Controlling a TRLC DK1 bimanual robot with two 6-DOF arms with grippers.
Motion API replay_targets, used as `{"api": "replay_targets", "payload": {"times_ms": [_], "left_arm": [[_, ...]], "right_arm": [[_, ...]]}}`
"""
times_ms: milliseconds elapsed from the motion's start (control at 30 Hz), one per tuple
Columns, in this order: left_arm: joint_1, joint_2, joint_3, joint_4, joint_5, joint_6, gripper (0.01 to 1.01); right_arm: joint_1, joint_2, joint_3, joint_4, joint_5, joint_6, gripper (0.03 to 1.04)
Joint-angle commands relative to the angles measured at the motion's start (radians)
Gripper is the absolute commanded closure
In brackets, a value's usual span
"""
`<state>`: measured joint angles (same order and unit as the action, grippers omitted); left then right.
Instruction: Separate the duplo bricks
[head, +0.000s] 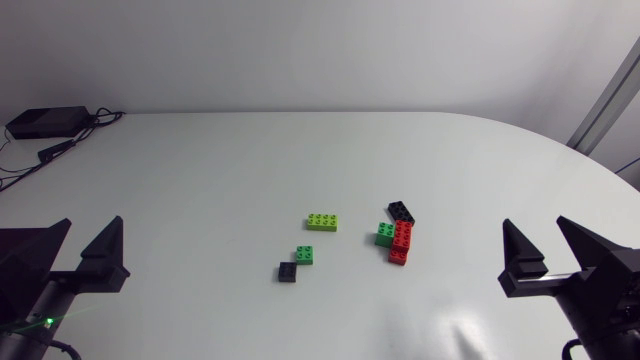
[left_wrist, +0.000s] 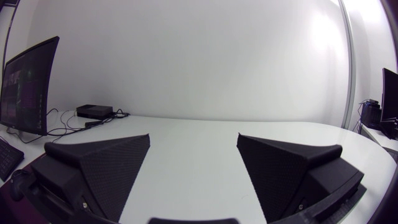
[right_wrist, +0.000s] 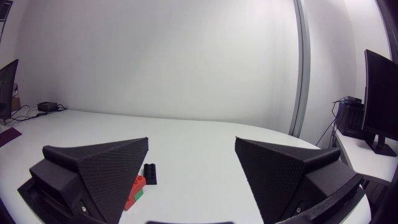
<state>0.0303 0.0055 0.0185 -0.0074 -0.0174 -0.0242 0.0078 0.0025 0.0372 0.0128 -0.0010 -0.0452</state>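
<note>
Near the table's middle lies a lime green brick. To its right is a cluster: a black brick, a green brick and a red brick, touching one another. Nearer the front sit a small green brick and a small black brick, corner to corner. My left gripper is open at the front left, far from all bricks; its own view shows the open gripper over bare table. My right gripper is open at the front right. To the left of the right gripper lie the black brick and the red brick.
A black box with cables stands at the far left corner of the white table; the left wrist view shows the box far ahead of the gripper. The table's rounded edge curves along the far right.
</note>
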Motion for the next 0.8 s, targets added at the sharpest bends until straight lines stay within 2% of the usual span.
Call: {"api": "replay_targets", "payload": {"times_ms": [0,467,767], "left_arm": [[-0.009,-0.016,-0.017,-0.003,0.005,-0.019,0.051],[-0.023,-0.016,-0.017,-0.003,0.005,-0.017,0.051],[-0.012,-0.018,-0.006,-0.002,-0.016,0.030,0.054]], "right_arm": [[0.009,-0.007,-0.039,-0.019,-0.008,-0.001,0.06],[0.009,-0.009,-0.039,-0.017,-0.008,-0.001,0.06],[0.035,-0.010,-0.031,-0.008,-0.008,-0.004,0.06]]}}
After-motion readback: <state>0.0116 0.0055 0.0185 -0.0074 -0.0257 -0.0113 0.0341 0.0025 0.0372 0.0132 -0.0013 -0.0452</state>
